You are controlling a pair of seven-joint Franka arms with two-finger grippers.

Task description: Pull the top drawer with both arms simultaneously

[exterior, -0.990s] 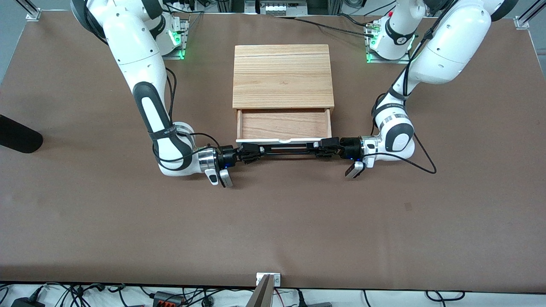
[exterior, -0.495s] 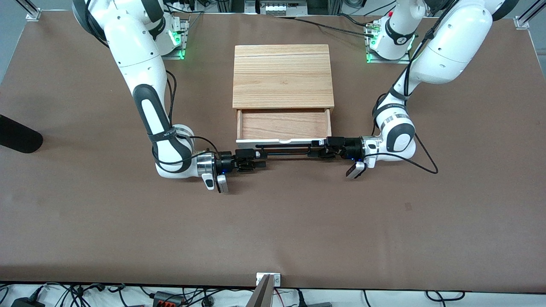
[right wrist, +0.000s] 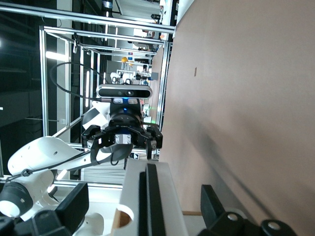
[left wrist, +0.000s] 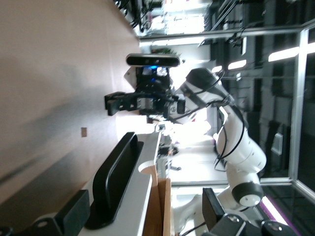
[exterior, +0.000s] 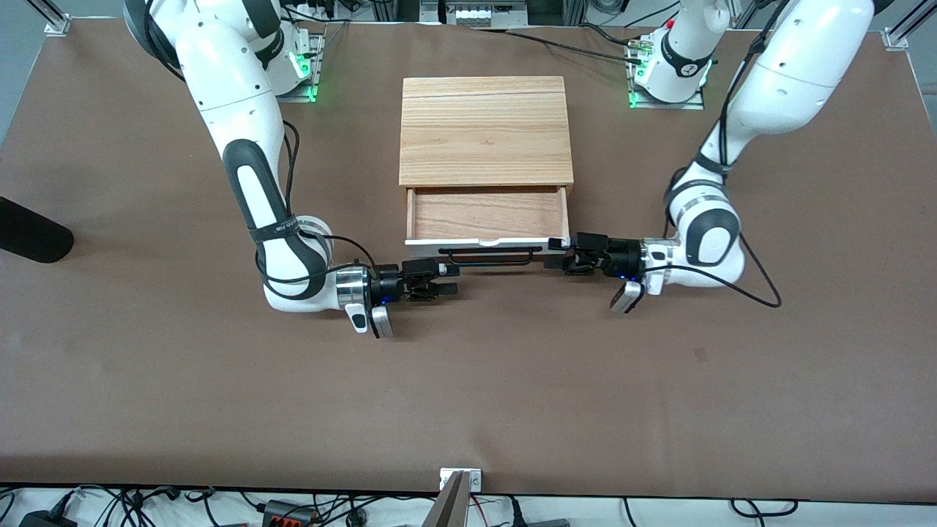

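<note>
The top drawer [exterior: 487,212] stands pulled out of the wood cabinet [exterior: 485,132], its white front panel [exterior: 446,242] and black bar handle [exterior: 487,255] facing the front camera. My right gripper [exterior: 448,280] is open and empty, just off the handle's end toward the right arm's end of the table. My left gripper [exterior: 558,258] is open and empty, just off the handle's other end. The right wrist view shows the handle [right wrist: 148,201] and my open right gripper [right wrist: 142,204]. The left wrist view shows the handle [left wrist: 115,179] and my open left gripper [left wrist: 145,216].
The brown table [exterior: 468,380] stretches wide nearer the front camera. A dark rounded object [exterior: 29,233] lies at the right arm's end of the table. Cables trail from both wrists. A small mount [exterior: 460,479] sits at the table's near edge.
Both grippers have opened and let go of the handle, and the left one has drawn back along it toward its own end of the table. The drawer has stayed where it was.
</note>
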